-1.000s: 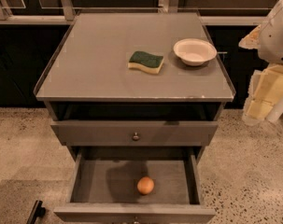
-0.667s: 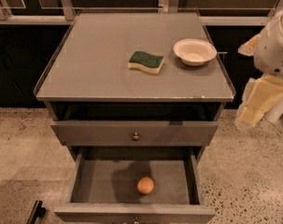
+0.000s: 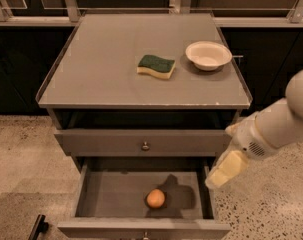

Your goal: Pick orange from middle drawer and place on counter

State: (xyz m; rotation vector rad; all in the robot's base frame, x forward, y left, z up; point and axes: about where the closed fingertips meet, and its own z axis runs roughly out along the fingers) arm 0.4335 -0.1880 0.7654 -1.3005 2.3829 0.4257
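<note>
The orange [image 3: 155, 198] lies on the floor of the open middle drawer [image 3: 111, 196], near its front and a little right of centre. The counter [image 3: 101, 69] is the flat grey cabinet top above it. My gripper [image 3: 220, 175] comes in from the right on the white arm [image 3: 276, 126]. It hangs over the drawer's right wall, above and to the right of the orange and apart from it. It casts a dark shadow on the drawer floor beside the orange.
A green-and-yellow sponge [image 3: 156, 66] and a white bowl [image 3: 208, 55] sit on the right half of the counter. The upper drawer front with a round knob [image 3: 145, 146] is shut. Speckled floor lies on both sides of the cabinet. A dark object [image 3: 37, 228] shows at the lower left.
The arm has swung down and to the left, from beside the counter's right edge to the right wall of the open drawer. The orange, sponge and bowl have not moved.
</note>
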